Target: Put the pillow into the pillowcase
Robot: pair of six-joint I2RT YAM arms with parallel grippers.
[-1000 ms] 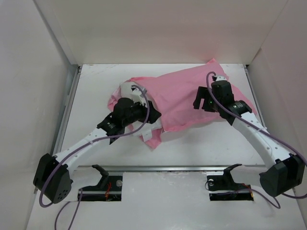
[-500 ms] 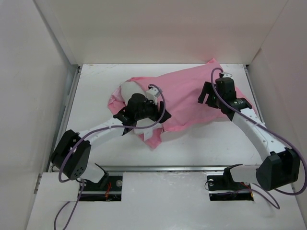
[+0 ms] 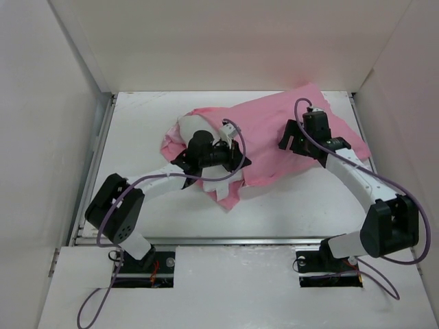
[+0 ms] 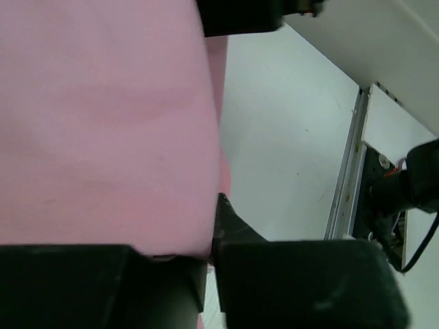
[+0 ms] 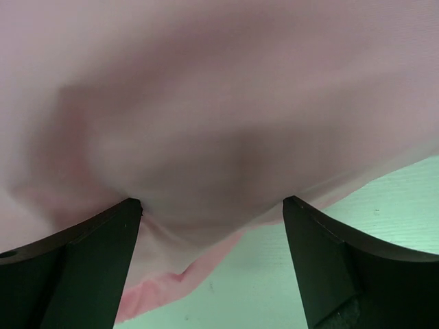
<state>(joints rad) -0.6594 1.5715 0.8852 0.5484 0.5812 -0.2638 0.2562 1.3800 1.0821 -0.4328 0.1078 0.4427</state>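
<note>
Our left hand (image 3: 232, 159) lies at the centre of the overhead view, at the lower left part of the pillowcase (image 3: 274, 127). Its wrist view shows its fingers (image 4: 295, 281) drawn almost together, clenched on a fold of the pink cloth that runs down between them. We see our right hand (image 3: 289, 140) to the right of centre, at the right part of the same cloth. It is released, with its fingers (image 5: 68, 274) spread wide and a blurred pink bulge filling the space between them. The pillowcase lies rumpled across the upper middle of the white surface (image 3: 137, 137). A bit of the white pillow (image 3: 184, 128) shows at the cloth's upper left end, and more white shows below our left hand.
</note>
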